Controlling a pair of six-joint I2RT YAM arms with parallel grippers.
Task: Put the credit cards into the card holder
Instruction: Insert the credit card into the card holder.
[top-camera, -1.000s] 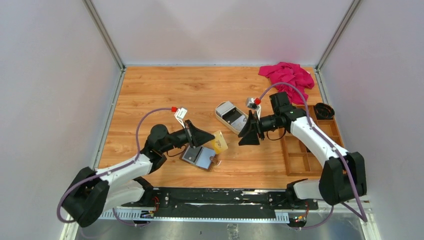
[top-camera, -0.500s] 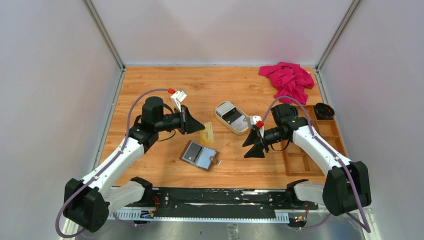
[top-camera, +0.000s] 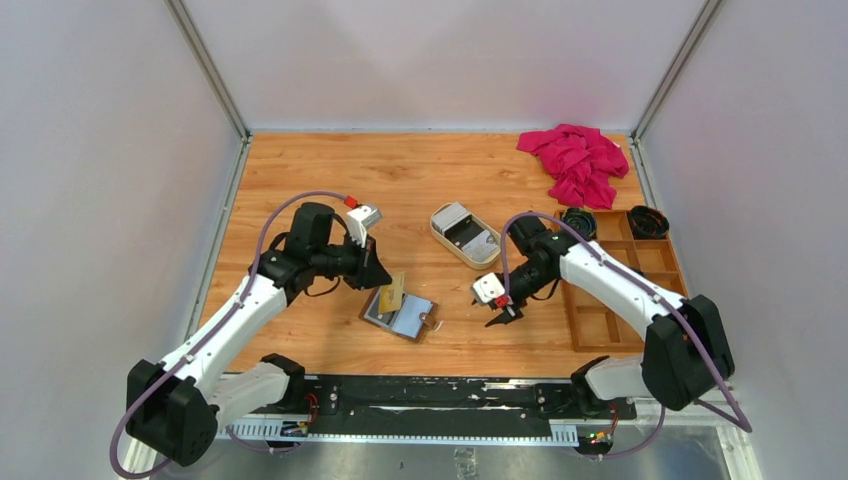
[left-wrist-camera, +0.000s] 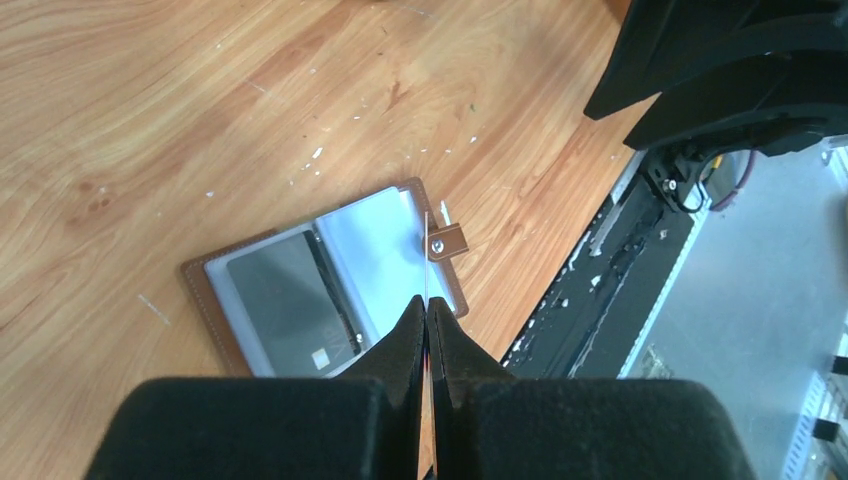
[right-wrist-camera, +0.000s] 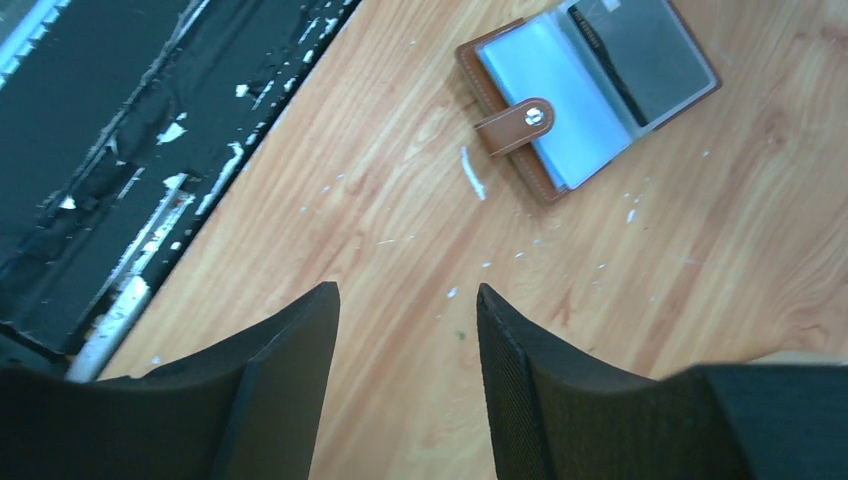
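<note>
The card holder (top-camera: 404, 314) lies open on the table, brown leather with greyish pockets. It also shows in the left wrist view (left-wrist-camera: 330, 285), with a dark card (left-wrist-camera: 285, 300) in its left pocket and the snap tab (left-wrist-camera: 447, 241) on its right edge. My left gripper (top-camera: 381, 281) is shut on a gold-tan credit card (top-camera: 394, 290) and holds it tilted just over the holder. In the left wrist view the gripper (left-wrist-camera: 427, 303) shows that card edge-on (left-wrist-camera: 427, 250). My right gripper (top-camera: 499, 313) is open and empty, to the right of the holder (right-wrist-camera: 590, 90), pointing down at bare wood (right-wrist-camera: 408, 295).
A cream oval tin tray (top-camera: 445, 217) with dark cards in it stands behind the holder. A wooden compartment box (top-camera: 612, 300) holding two black round things (top-camera: 648, 221) is on the right. A pink cloth (top-camera: 576, 158) lies at the back right. The black base rail (top-camera: 430, 395) runs along the near edge.
My left gripper has brought the gold-tan card down and to the left, over the open holder. My right gripper has swung down and nearer, away from the tin tray, and now points at the table.
</note>
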